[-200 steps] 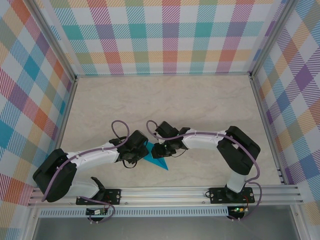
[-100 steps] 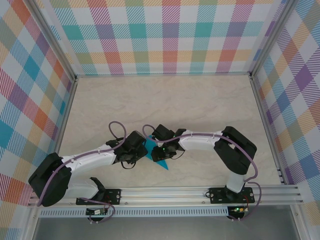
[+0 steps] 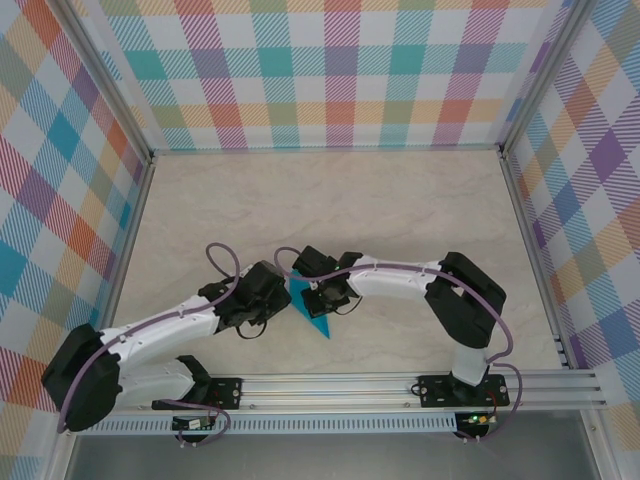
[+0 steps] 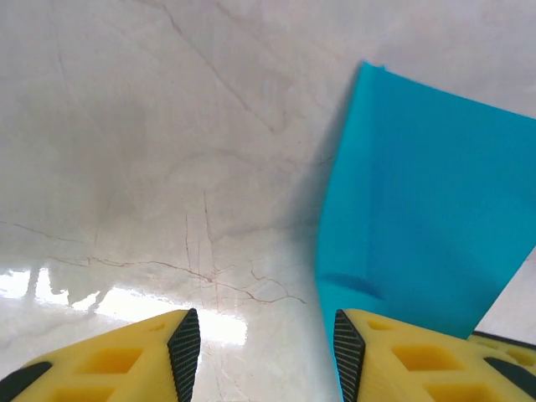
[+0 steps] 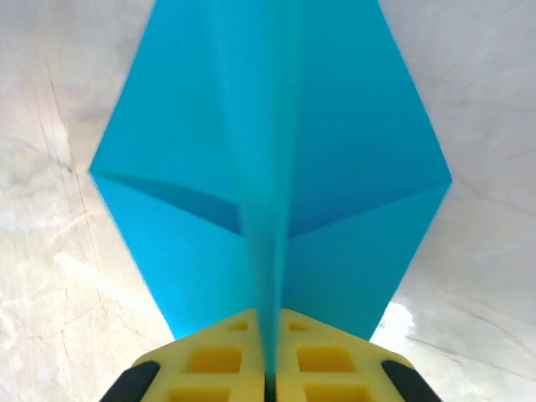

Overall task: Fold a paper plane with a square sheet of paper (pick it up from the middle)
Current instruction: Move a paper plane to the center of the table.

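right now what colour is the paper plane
The paper plane is plain teal-blue, clearest in the right wrist view.

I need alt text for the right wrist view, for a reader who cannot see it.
The yellow right gripper is shut on the centre ridge of the teal-blue paper plane. Its wings spread to both sides over the pale marbled table.

A pale, marble-veined desk [image 3: 400, 210] with thin brown cracks in its pattern fills the floor of the enclosure. Checked walls [image 3: 330, 70] in teal, purple, orange and yellow stand on three sides. A silver aluminium rail [image 3: 340, 385] runs along the near edge.
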You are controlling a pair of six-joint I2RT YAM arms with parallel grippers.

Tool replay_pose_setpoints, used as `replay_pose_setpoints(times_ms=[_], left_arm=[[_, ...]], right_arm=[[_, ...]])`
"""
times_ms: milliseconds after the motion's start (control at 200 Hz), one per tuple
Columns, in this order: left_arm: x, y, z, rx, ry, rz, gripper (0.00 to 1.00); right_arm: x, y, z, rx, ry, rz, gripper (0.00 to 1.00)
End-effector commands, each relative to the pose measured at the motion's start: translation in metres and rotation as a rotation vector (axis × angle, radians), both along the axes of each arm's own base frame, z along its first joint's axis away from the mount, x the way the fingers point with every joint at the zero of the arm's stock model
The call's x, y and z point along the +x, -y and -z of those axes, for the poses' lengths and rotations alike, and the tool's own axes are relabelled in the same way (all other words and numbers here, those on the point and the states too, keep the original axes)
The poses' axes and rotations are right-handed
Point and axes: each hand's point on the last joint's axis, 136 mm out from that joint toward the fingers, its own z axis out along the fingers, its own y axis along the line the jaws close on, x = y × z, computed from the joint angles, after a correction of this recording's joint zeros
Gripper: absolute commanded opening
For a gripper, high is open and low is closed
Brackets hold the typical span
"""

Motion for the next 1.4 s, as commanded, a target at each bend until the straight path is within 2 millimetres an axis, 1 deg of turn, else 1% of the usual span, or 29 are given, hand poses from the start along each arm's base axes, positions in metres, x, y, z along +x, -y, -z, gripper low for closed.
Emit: replay_pose_setpoints(times_ms=[0,85,215,425,545,680,860,925,1015,1105,1160,1205,1265,1325,1395], left_arm=[[-0.004,-0.025,-0.003,0.055,0.025,-0.061,0.48],[-0.005,-0.032,-0.009,0.049,0.054,-0.083,0.49],[-0.007,-0.039,-0.011,0.035,0.076,-0.104,0.49],[-0.012,-0.045,-0.01,0.03,0.082,-0.118,0.49],[-0.013,-0.047,-0.009,0.025,0.087,-0.125,0.5],[-0.013,-0.048,-0.009,0.023,0.088,-0.129,0.5],[-0.012,-0.047,-0.006,0.015,0.087,-0.132,0.5],[-0.011,-0.047,-0.006,0.017,0.085,-0.131,0.5],[-0.012,-0.048,-0.006,0.017,0.083,-0.131,0.5],[-0.012,-0.049,-0.005,0.018,0.081,-0.132,0.5],[-0.013,-0.049,-0.005,0.017,0.08,-0.132,0.51],[-0.012,-0.049,-0.006,0.016,0.083,-0.133,0.51],[-0.011,-0.048,-0.007,0.018,0.087,-0.126,0.51],[-0.011,-0.048,-0.009,0.025,0.092,-0.117,0.52],[-0.01,-0.05,-0.013,0.044,0.101,-0.108,0.53]], right_arm=[[0.027,0.023,-0.031,-0.114,0.133,0.11,0.07],[0.046,0.042,-0.039,-0.182,0.173,0.206,0.07],[0.069,0.064,-0.032,-0.253,0.13,0.337,0.07],[0.103,0.075,-0.014,-0.249,0.056,0.434,0.09],[0.114,0.076,0.001,-0.253,0.016,0.448,0.1],[0.115,0.08,0.016,-0.276,-0.009,0.45,0.13],[0.109,0.086,0.036,-0.315,-0.039,0.437,0.28],[0.105,0.088,0.046,-0.327,-0.058,0.427,0.3],[0.096,0.09,0.062,-0.332,-0.106,0.419,0.35],[0.086,0.09,0.075,-0.327,-0.148,0.422,0.35],[0.084,0.088,0.078,-0.304,-0.15,0.407,0.35],[0.085,0.085,0.077,-0.275,-0.138,0.384,0.36],[0.088,0.085,0.068,-0.261,-0.106,0.363,0.41],[0.096,0.085,0.052,-0.247,-0.06,0.339,0.42],[0.104,0.082,0.025,-0.204,-0.003,0.32,0.46]])
